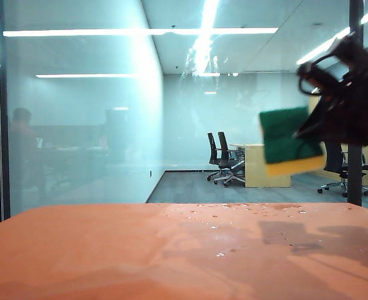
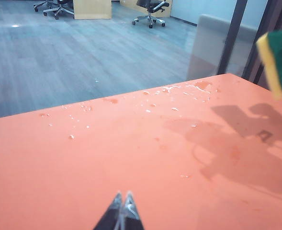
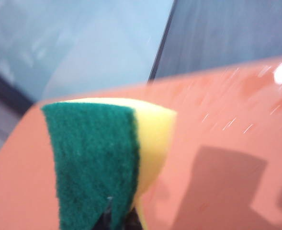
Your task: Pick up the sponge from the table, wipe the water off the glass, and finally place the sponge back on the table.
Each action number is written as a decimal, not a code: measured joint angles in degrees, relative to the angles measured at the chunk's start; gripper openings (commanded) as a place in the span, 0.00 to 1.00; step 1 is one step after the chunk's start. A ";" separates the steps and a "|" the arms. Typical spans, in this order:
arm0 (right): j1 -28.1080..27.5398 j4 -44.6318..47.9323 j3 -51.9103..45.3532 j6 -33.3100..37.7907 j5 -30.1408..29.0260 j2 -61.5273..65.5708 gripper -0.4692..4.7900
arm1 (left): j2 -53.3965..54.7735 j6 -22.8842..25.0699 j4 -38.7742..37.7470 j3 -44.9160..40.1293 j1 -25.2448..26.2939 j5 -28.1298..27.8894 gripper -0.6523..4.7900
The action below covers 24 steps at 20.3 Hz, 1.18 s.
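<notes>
The sponge (image 1: 287, 139), green scouring face over yellow foam, hangs in the air above the right side of the orange table (image 1: 109, 250), close to the glass (image 1: 77, 125). My right gripper (image 1: 307, 134) is shut on its edge; in the right wrist view the sponge (image 3: 93, 153) fills the foreground over the dark fingertips of the right gripper (image 3: 117, 216). Whitish water streaks (image 1: 199, 62) glint high on the glass, and droplets (image 1: 220, 254) lie on the table. My left gripper (image 2: 123, 196) hovers low over the table (image 2: 107, 153), shut and empty; the sponge (image 2: 280, 60) shows far off to its side.
Dark vertical frames (image 1: 356, 156) bound the pane on the right and at the far left. Behind the glass are office chairs (image 1: 224, 159) and a light wooden desk (image 1: 265, 165). The right arm's shadow (image 1: 321, 240) falls on the table's right side.
</notes>
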 measured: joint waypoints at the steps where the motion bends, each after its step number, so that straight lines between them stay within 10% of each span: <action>1: 1.16 0.55 -0.11 0.22 -0.26 1.14 0.08 | -0.02 0.00 0.02 0.00 0.00 0.00 0.11; 24: 14.67 14.08 -0.63 19.82 -2.95 25.59 0.08 | 0.02 0.00 0.00 0.00 0.00 0.00 0.11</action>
